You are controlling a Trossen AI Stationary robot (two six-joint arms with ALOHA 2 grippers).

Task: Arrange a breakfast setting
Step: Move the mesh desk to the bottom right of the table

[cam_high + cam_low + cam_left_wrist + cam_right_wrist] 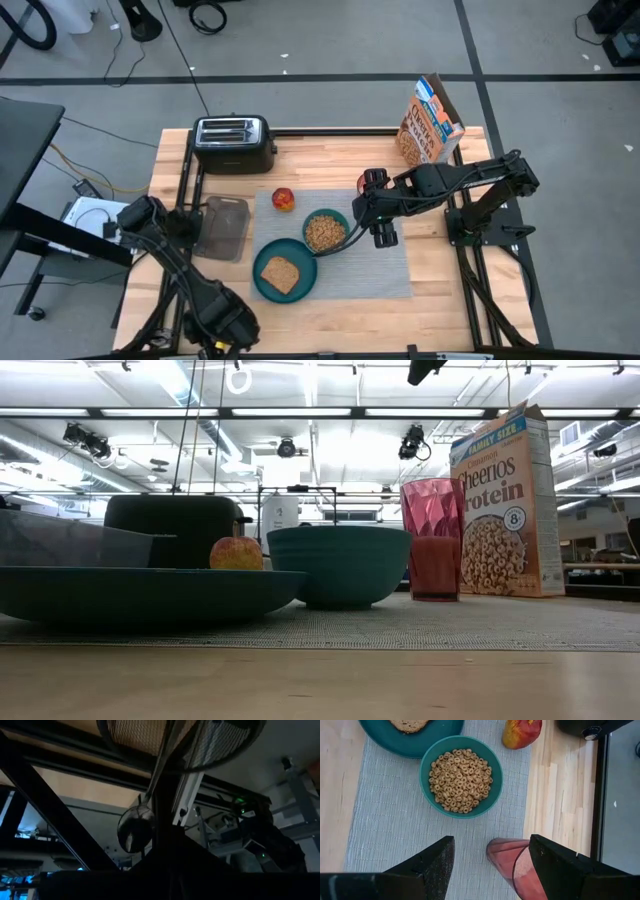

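On the grey placemat [385, 272] sit a teal plate [258, 283] with a toast slice [280, 272], a teal bowl [496, 784] full of cereal rings, a red-orange fruit [284, 198] and a pink cup [432, 540], which stands upright. My right gripper [492, 840] hangs open well above the cup, touching nothing. My left gripper [222, 335] is at the table's near left corner. It is shut, and the metal spoon [135, 827] shows just ahead of its fingers in the dark left wrist view. My left gripper is shut on the spoon, but darkness hides the place of contact. The spoon's bowl [134, 831] shows close beside the fingers. Its handle [159, 767] runs away from them, clear of the table.
A black toaster [235, 143] stands at the far left and a cereal box [432, 122] at the far right. A clear container [225, 225] lies left of the placemat. Black frame rails [185, 180] run along both sides of the table.
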